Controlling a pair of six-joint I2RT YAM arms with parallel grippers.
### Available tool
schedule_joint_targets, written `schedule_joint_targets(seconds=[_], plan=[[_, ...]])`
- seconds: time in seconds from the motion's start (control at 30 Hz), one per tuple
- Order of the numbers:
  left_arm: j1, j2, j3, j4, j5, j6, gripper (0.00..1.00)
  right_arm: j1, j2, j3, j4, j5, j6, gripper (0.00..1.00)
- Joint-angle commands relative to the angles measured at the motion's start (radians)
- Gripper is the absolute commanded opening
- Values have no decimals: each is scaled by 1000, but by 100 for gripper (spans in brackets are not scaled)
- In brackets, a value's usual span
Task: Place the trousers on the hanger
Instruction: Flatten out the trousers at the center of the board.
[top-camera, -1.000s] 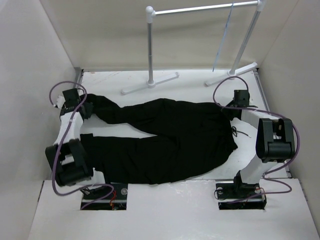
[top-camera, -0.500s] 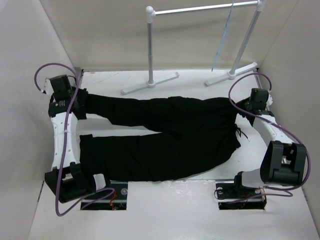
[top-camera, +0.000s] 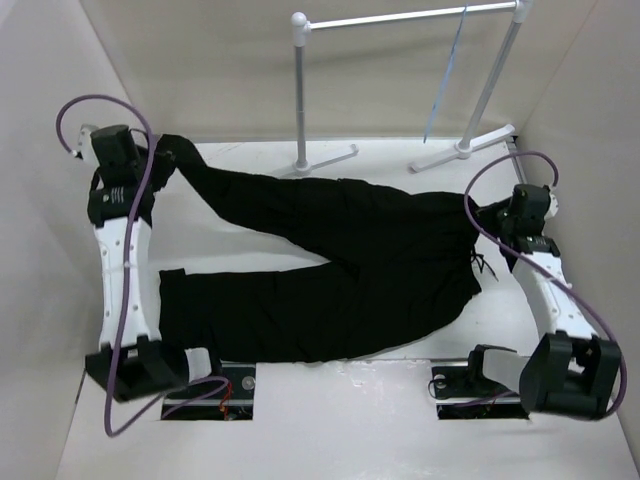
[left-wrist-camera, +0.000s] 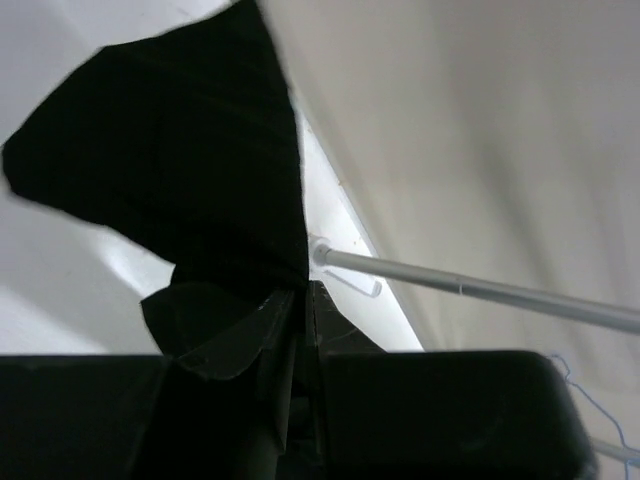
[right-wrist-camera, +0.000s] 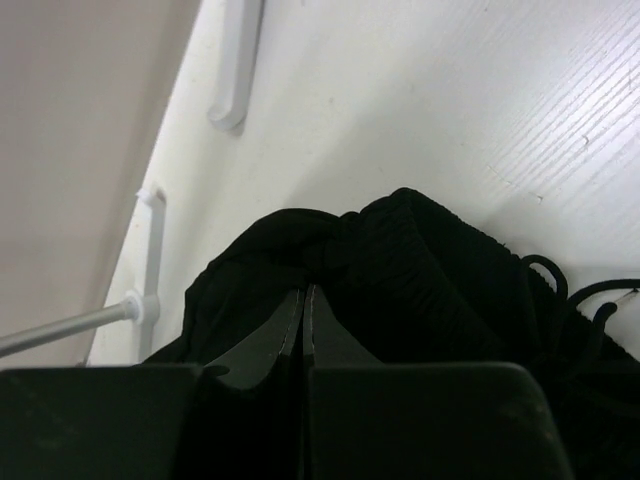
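Currently the trousers (top-camera: 340, 260) are spread across the white surface (top-camera: 215, 245), with one leg end lifted well above it at the far left. That end is pinched by the closed left tool (left-wrist-camera: 300, 292), and the waistband is clamped by the closed right tool (right-wrist-camera: 303, 292). The hanger (top-camera: 447, 75) is hung on the rack (top-camera: 400, 18).

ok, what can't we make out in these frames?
Top view: hanger is thin wire seen edge-on, shape unreadable.
Left wrist view: trousers bury left gripper tips; hanger cut off by frame edge.
Right wrist view: trousers bury right gripper tips.
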Motion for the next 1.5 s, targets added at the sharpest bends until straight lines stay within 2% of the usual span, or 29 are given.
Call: schedule_joint_targets(seconds=[0.0,0.17,0.23,0.37,0.5,0.57,0.67,0.77,0.83,0.9,0.93,0.97,1.0,1.07,1.13,1.2,1.23,1.27,1.33,1.37,1.4,1.47], plan=[[32,-170,-95,-29,-35,11,7,-8,-110,-57,-10,27,-11,4],[18,-287,-120,-143,-67,19,7,-30,-259,-115,-71,45,-20,4],[0,-298,-110,-191,-88,22,7,-37,-270,-117,-80,65,-23,5],[-9,-221,-114,-210,-120,52,8,-42,-114,-57,-28,87,-23,6],[-20,-16,-130,-86,-116,68,8,-37,98,18,67,119,-9,5],[-23,145,-68,-41,-114,95,8,-33,203,76,84,126,-19,5],[-34,429,120,-50,-97,157,8,-33,351,174,90,126,-31,5],[-49,683,379,-88,-85,212,11,-27,480,281,79,120,-31,6],[-54,843,574,-108,-67,256,25,-5,558,370,59,122,-36,7],[-51,941,724,-162,-29,278,45,13,609,447,27,125,-37,9],[-43,962,775,-194,-22,281,56,19,621,475,16,126,-39,15],[-30,954,783,-205,-25,281,63,27,624,496,6,128,-45,28],[-17,921,751,-200,-34,281,68,33,620,507,-2,137,-52,42],[6,817,620,-165,-65,284,69,47,583,507,-10,168,-59,63],[24,679,421,-92,-93,272,66,70,519,478,-4,166,-69,73],[30,563,238,6,-122,269,63,103,438,425,1,168,-72,74],[35,511,152,40,-140,264,61,123,392,385,7,169,-75,70],[40,470,80,62,-151,252,60,143,347,339,15,168,-72,60],[44,414,-41,83,-144,224,57,189,254,227,41,162,-56,31],[40,385,-110,96,-133,204,55,214,209,169,47,160,-45,21],[32,355,-172,111,-136,191,54,240,165,114,49,159,-33,14],[-9,273,-302,151,-137,168,54,278,73,3,46,160,-16,11]])
